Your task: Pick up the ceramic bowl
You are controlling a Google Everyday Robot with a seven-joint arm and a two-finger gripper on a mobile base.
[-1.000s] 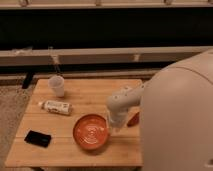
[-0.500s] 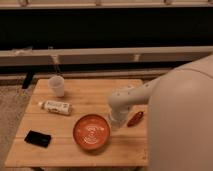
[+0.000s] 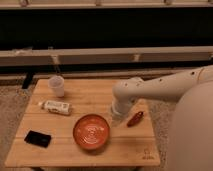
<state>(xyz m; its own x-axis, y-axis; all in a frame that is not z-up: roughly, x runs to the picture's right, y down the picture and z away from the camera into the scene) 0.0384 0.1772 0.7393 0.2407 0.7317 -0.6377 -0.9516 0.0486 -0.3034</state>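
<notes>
Camera view showed one low wooden table [image 3: 125, 150] with five things on it. One ceramic bowl [image 3: 91, 132], orange-red inside, stood upright near the front edge of the table, about in the middle. One white cup [image 3: 57, 86] stood upright behind the bowl and to its left, well apart from it. One small bottle [image 3: 56, 106] lay on its side between the cup and the bowl, left of the bowl. One flat black object [image 3: 38, 138] lay left of the bowl, near the front corner. One small red object [image 3: 135, 118] lay right of the bowl, a little behind it.

One white arm [image 3: 160, 90] reached over the table from the right. Its gripper [image 3: 116, 115] pointed down just beside the back right rim of the bowl, between the bowl and the red object. Whether the gripper was open or closed, I could not tell. Whether it touched the rim I also could not tell.
</notes>
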